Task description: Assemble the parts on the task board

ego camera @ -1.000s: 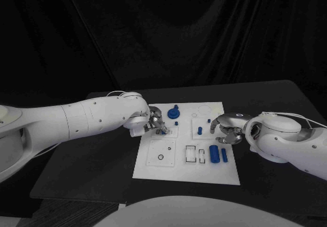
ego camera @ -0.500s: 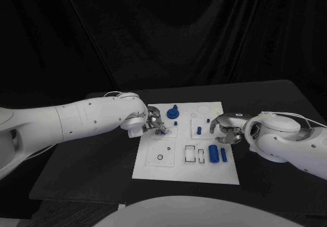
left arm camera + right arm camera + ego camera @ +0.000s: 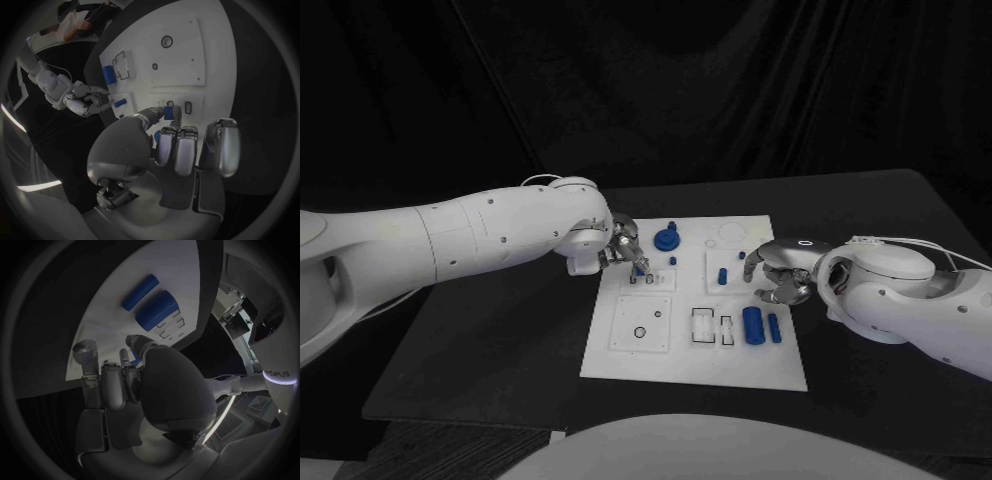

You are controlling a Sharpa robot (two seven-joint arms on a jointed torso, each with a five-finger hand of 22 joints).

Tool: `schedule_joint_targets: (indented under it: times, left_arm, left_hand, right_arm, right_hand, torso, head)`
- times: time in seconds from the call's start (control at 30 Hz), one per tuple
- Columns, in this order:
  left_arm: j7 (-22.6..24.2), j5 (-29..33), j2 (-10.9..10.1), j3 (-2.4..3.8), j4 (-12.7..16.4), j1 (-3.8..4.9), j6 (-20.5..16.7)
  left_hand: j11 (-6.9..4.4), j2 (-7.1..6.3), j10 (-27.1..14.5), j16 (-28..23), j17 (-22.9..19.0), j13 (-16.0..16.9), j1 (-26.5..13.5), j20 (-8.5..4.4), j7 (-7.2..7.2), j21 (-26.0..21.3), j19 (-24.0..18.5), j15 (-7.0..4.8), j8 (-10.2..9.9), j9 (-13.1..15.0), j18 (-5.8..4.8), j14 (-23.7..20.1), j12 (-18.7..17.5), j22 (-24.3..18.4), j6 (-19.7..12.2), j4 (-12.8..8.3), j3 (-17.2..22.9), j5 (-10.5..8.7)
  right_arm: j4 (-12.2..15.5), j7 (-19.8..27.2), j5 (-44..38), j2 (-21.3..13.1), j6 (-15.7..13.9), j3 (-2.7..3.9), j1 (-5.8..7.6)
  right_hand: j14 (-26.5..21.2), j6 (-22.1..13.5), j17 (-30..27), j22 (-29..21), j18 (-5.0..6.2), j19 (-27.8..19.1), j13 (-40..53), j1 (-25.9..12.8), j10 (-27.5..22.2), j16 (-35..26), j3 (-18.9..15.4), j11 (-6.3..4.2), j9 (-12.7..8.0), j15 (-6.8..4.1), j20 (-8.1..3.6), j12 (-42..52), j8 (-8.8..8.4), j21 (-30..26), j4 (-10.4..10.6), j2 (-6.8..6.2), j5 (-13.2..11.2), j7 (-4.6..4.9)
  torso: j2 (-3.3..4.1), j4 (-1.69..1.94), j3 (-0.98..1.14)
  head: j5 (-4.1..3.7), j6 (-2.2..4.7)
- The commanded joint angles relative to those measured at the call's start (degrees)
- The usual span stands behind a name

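White task board (image 3: 675, 345) lies flat in the middle of the black table (image 3: 488, 340). Small blue parts sit on it. One round blue part (image 3: 666, 240) stands near the far edge. Two blue rods, a fat rod (image 3: 753, 325) and a thin rod (image 3: 775, 327), lie side by side near the right edge. A small blue peg (image 3: 723, 275) stands near the middle of the board.

The left hand (image 3: 626, 256) is over the far left part of the board. In the left wrist view, the thumb and one finger pinch a small blue piece (image 3: 167, 113) just above the board, beside a small slot (image 3: 188, 107). The other fingers (image 3: 176, 149) are curled in, close together.

The right hand (image 3: 777, 277) is at the right edge of the board, just beyond the two rods. Its fingers are curled in. There is nothing in them.
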Motion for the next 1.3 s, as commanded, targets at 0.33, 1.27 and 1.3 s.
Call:
schedule_joint_targets:
  times: [0.33,1.27,1.3]
  left_arm:
    - [-3.1,0.3,3.0,0.04,-5.4,0.44,12.4]
    - [-3.2,0.3,7.9,0.05,-11.9,0.43,14.7]
    - [-3.2,0.3,7.9,0.05,-11.9,0.43,14.8]
  left_hand:
    - [-0.37,1.29,4.9,0.6,15.1,14.0,1.0,-0.26,-2.92,1.3,0.9,-0.73,5.2,5.0,1.44,5.9,2.2,12.9,-1.0,-1.9,10.7,2.7]
    - [-0.26,1.81,5.5,0.6,15.1,14.5,1.2,-0.19,-2.8,1.5,1.0,-0.64,4.4,4.5,1.41,5.9,2.6,13.0,-1.0,-2.2,10.9,-0.07]
    - [-0.25,1.85,5.5,0.6,15.1,14.5,1.2,-0.19,-2.79,1.4,1.0,-0.63,4.3,4.4,1.41,5.9,2.6,13.0,-1.0,-2.2,10.9,-0.27]
  right_arm:
    - [-0.2,-0.2,-0.1,0.2,-1.1,0.03,-0.15]
    - [-0.5,0.0,-0.1,0.6,-1.0,0.03,-0.27]
    - [-0.5,0.0,-0.1,0.6,-1.0,0.03,-0.28]
  right_hand:
    - [0.8,0.2,9.6,5.5,1.0,-0.2,9.8,-0.3,-0.8,-1.0,1.4,0.21,-0.6,0.21,-0.02,-0.7,0.98,-1.2,0.0,0.78,1.5,0.13]
    - [0.8,0.3,9.5,5.5,1.02,-0.3,9.7,-0.3,-0.9,-1.1,1.5,0.26,-0.7,0.25,0.0,-0.7,1.07,-1.3,-0.1,0.78,1.5,0.17]
    - [0.8,0.3,9.5,5.5,1.02,-0.3,9.7,-0.3,-0.9,-1.1,1.5,0.26,-0.7,0.25,0.0,-0.7,1.07,-1.3,-0.1,0.78,1.5,0.17]
  torso:
    - [-0.01,-0.1,0.02]
    - [0.03,-0.02,0.08]
    - [0.03,0.0,0.08]
  head:
    - [-0.27,0.0]
    - [-0.58,0.0]
    - [-0.6,0.0]
